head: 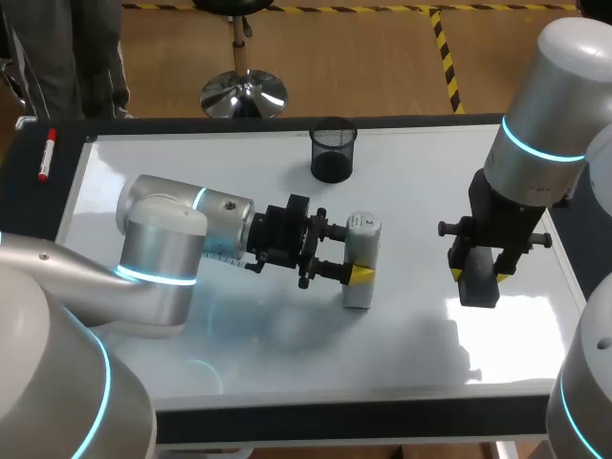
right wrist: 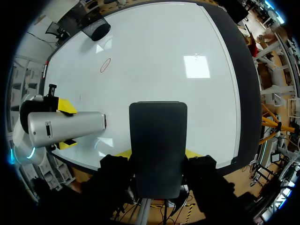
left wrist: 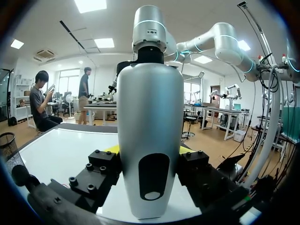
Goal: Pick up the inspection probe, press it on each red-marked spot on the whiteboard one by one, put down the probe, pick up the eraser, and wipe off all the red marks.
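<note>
- Head view: left gripper (head: 352, 256) pinches the probe (head: 363, 234) near the whiteboard's (head: 239, 182) middle.
- Right gripper (head: 478, 277) clamps the eraser (head: 478, 293) — near the right edge.
- Red mark (right wrist: 105, 65) — toward the far edge.

Left arm (head: 163, 251) and right arm (head: 547, 96): rounded silver-grey shells are banded by glowing cyan rings. Left gripper (head: 356, 253) and right gripper (head: 479, 277) are built black, bolted, yellow-tipped.

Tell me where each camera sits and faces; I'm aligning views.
Head: above and behind, looking down on the whiteboard; left arm and right arm show.
Left wrist: on the left arm, facing along the left tool at the held probe.
Right wrist: on the right arm, looking down past the right tool's eraser at the whiteboard.
Shared: all three show the probe.
</note>
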